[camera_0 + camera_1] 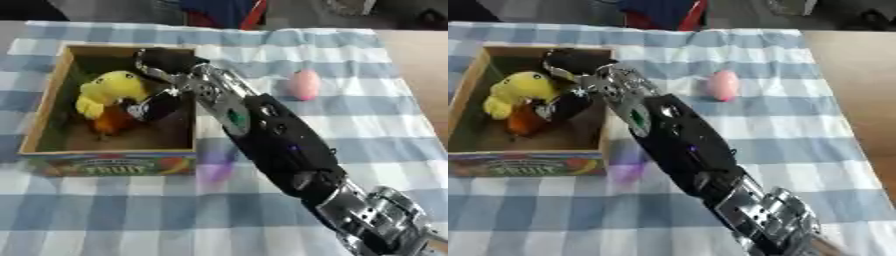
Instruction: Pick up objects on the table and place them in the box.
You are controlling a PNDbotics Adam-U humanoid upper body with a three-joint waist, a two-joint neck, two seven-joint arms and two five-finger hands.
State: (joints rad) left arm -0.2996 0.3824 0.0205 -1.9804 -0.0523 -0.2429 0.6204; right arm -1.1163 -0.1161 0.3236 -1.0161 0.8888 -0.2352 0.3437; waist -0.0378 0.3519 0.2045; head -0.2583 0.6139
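My right arm reaches from the lower right across the table, and its hand (166,62) is over the inside of the cardboard box (44,105) at the upper left. Inside the box lie a yellow plush toy (109,90) and an orange thing (109,124). A dark shape (157,106) sits just below the hand beside the toy; I cannot make out whether it is part of the hand or an object. A pink egg (304,84) rests on the cloth right of the arm. A purple thing (214,170) lies in front of the box's right corner, partly hidden by the forearm.
A blue and white checked cloth (105,215) covers the table. The box's front wall carries a printed FRUIT label (114,167). Bare wooden tabletop (420,65) shows at the right, beyond the cloth's edge.
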